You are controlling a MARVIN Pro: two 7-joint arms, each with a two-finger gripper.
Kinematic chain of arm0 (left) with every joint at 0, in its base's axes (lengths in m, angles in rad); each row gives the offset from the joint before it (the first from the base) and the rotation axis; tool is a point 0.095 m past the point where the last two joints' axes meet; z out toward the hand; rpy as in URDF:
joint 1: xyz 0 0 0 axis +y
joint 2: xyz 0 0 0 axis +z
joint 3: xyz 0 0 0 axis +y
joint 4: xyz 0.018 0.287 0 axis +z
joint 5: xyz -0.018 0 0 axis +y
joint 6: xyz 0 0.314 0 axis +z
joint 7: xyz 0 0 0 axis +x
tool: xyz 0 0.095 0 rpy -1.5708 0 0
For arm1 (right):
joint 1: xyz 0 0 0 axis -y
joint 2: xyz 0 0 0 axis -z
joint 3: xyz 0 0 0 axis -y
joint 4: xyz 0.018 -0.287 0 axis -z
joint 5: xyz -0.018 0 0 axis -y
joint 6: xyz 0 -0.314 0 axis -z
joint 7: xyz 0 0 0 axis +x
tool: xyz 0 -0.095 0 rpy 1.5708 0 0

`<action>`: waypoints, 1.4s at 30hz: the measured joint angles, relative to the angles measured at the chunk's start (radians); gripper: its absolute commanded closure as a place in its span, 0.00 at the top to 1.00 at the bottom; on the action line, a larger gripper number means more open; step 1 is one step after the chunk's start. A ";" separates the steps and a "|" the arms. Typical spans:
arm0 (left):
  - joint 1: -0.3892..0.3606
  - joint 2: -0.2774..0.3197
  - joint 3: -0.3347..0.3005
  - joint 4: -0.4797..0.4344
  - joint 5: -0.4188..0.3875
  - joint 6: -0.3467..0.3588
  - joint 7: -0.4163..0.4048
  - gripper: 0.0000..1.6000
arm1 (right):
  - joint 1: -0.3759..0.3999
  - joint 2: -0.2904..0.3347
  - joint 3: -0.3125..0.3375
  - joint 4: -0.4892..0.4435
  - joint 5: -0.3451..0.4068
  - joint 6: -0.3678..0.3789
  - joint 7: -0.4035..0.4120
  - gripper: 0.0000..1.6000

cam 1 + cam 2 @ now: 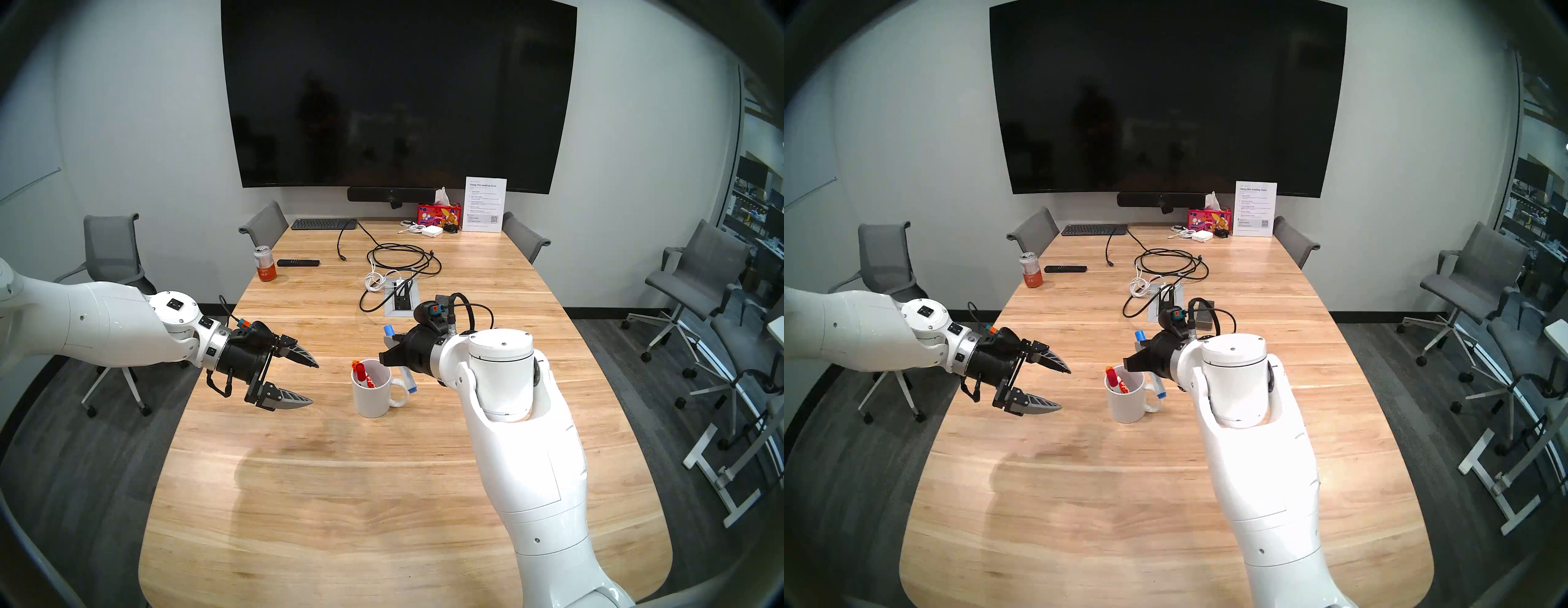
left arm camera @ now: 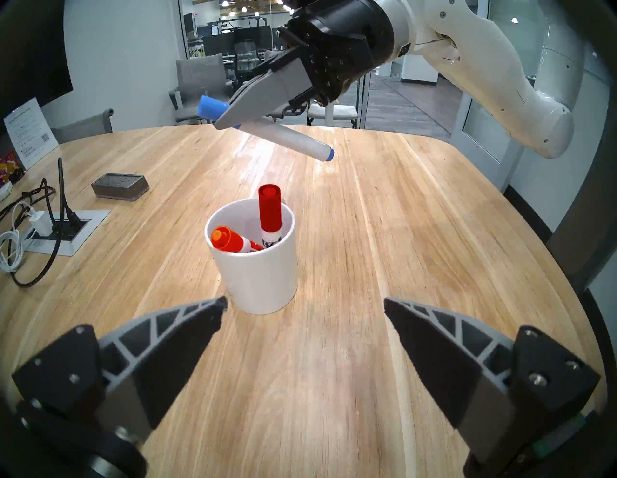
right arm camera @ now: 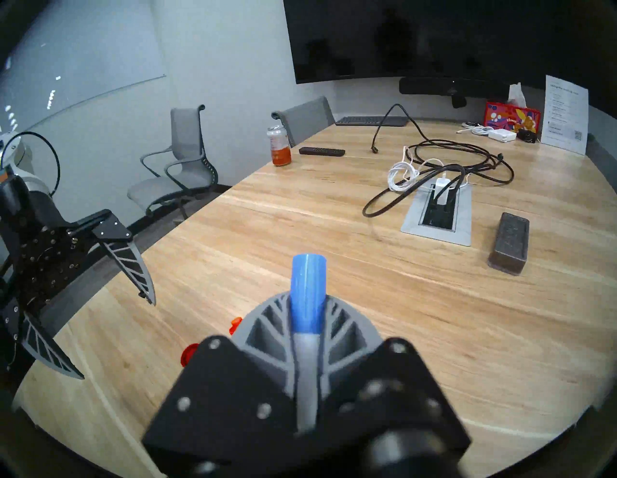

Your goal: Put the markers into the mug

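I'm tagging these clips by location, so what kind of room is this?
Most likely an office meeting room: a long wooden table with grey office chairs around it, a big dark wall screen with a camera bar beneath, and a printed sign about using the room.

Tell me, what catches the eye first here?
A white mug stands mid-table with a red marker and an orange marker inside. Above it, the right gripper pinches a blue-capped marker, tilted. The left gripper hangs open beside the mug.
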 measured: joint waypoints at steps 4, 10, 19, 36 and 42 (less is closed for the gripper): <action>0.000 0.000 0.000 0.000 0.000 0.000 0.000 1.00 | 0.003 0.000 -0.022 0.015 0.043 -0.030 -0.043 0.00; 0.000 0.000 0.000 0.000 0.000 0.000 0.000 1.00 | 0.008 0.000 -0.051 0.039 0.106 -0.092 -0.101 0.00; 0.000 0.000 0.000 0.000 0.000 0.000 0.000 1.00 | 0.020 -0.001 -0.077 0.078 0.159 -0.149 -0.159 0.00; 0.000 0.000 0.000 0.000 0.000 0.000 0.000 1.00 | 0.040 -0.002 -0.117 0.179 0.237 -0.328 -0.196 0.00; 0.000 0.000 0.000 0.000 0.000 0.000 0.000 1.00 | 0.041 -0.002 -0.122 0.214 0.267 -0.421 -0.194 0.00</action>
